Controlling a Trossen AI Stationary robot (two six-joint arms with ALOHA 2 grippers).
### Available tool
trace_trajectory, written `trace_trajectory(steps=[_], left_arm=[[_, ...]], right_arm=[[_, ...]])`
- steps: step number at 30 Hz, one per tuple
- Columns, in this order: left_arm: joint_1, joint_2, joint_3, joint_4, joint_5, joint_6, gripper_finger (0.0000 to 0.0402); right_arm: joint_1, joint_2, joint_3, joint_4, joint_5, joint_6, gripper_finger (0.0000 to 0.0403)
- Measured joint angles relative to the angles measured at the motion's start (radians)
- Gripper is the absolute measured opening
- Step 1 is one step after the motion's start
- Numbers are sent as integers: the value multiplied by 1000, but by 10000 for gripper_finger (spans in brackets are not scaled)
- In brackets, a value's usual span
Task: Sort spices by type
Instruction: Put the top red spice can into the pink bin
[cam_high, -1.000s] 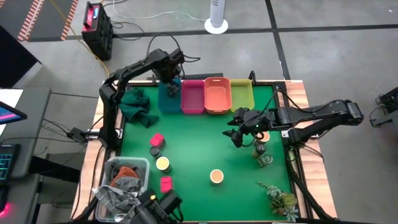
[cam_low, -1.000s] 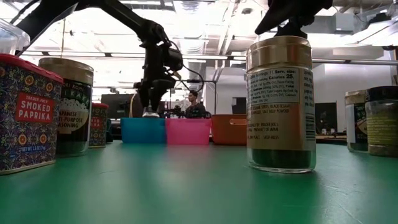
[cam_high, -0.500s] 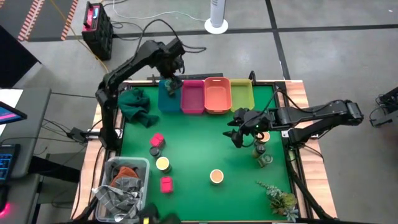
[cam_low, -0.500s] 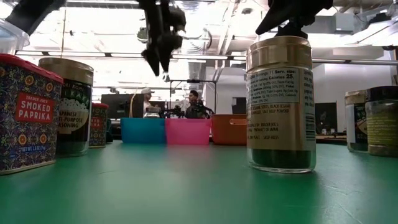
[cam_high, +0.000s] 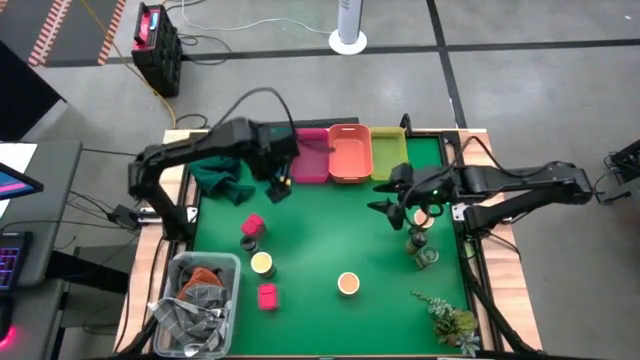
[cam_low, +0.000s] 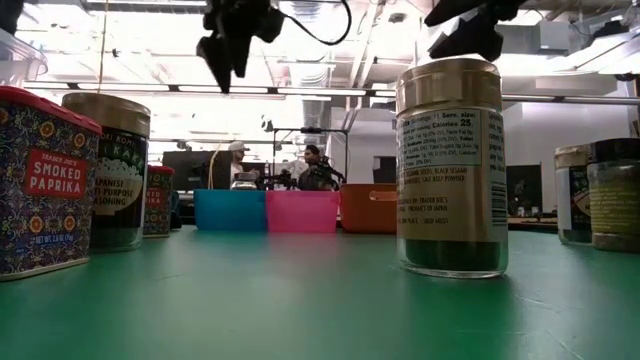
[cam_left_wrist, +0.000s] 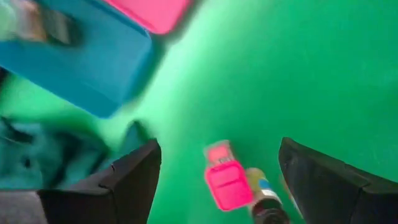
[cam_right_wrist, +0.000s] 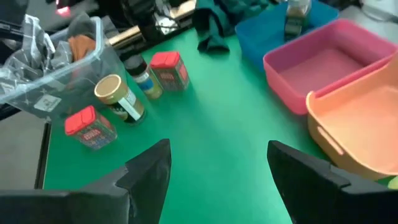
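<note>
the left gripper (cam_high: 279, 183), fingers wide and empty, hangs over the pink box (cam_high: 252, 224) beside a dark-lidded jar (cam_high: 248, 243), so a careless drop could topple both; the right gripper (cam_high: 398, 205), also wide, waits near the yellow bin (cam_high: 388, 152).

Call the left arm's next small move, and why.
Probably lower the left gripper toward the pink box beside the dark-lidded jar. Its fingers are open and empty, hovering in front of the blue bin, which already holds one jar. That box lies framed between them.
</note>
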Motion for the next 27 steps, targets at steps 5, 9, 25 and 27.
trace_trajectory(steps=[5, 9, 25, 27], left_arm=[[-30, -102, -249, 117, 90, -135, 308], [-55, -176, -411, 174, 95, -245, 309], [-139, -213, -652, 325, 23, -394, 346], [-139, -213, -672, 349, 25, -395, 348]], right_arm=[[-2, -24, 0, -12, 0, -25, 291], [-2, -22, 0, -21, 0, -29, 291], [-2, -8, 0, -13, 0, -56, 291], [-2, -8, 0, -11, 0, -55, 291]])
